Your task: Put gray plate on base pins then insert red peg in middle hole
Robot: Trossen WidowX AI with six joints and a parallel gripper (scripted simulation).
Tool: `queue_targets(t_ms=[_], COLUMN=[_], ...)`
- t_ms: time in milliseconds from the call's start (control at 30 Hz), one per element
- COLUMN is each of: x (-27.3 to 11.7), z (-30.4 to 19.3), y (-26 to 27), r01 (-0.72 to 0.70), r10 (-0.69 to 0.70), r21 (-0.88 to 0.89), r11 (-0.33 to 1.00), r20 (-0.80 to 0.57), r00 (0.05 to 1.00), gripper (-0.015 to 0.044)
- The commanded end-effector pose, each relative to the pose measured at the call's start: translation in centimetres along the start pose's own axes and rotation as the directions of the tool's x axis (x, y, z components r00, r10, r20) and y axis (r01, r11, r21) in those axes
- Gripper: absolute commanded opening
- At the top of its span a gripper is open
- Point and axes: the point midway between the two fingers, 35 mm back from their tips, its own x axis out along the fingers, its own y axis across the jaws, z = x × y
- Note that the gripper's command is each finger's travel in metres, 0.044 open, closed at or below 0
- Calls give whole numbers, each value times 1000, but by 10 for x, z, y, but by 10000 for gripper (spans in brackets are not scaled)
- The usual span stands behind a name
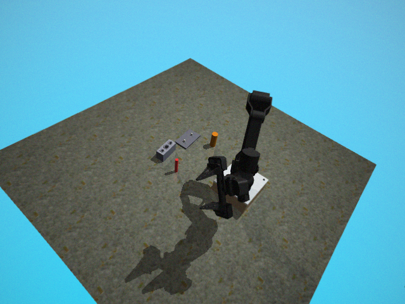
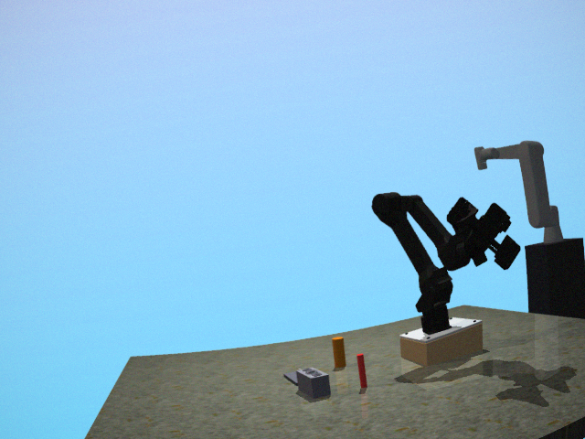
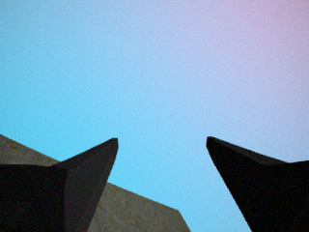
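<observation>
Black arm folded at elbow; gripper raised, open, fingertips well apart.

An orange cylinder stands upright on the speckled gray-green table top, casting a short shadow at its foot. Its sides are smooth and its round top is flat. In the exterior view, a gray mechanical arm stands in the background, beyond the table, on a tall black pedestal. The arm's upper part reaches sideways, ending in a small, blocky tip. A blue backdrop surrounds the table, turning pinkish in one upper corner of the wrist view.
</observation>
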Motion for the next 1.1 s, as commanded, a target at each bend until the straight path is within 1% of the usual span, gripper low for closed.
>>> queue_targets(t_ms=[0,33,100,233,367,467,533,633,767,900,1067], x=[0,1,8,37,67,91,104,114,115,106,82], z=[0,0,-5,-26,-53,-88,-116,-160,-202,-243,-288], y=[0,0,0,-3,-5,-13,-21,-37,-56,-78,-109], r01=[0,0,-1,-9,-9,22,85,227,407,608,825], r10=[0,0,1,14,50,97,120,151,184,223,272], r21=[0,0,1,39,168,314,408,518,579,572,459], r11=[1000,1000,1000,999,986,949,909,825,706,550,329], r20=[0,-2,-22,-121,-239,-356,-451,-588,-706,-802,-883], r00=[1000,1000,1000,993,970,929,884,795,684,554,382], gripper=[426,440,440,440,440,440,440,440,440,440,440])
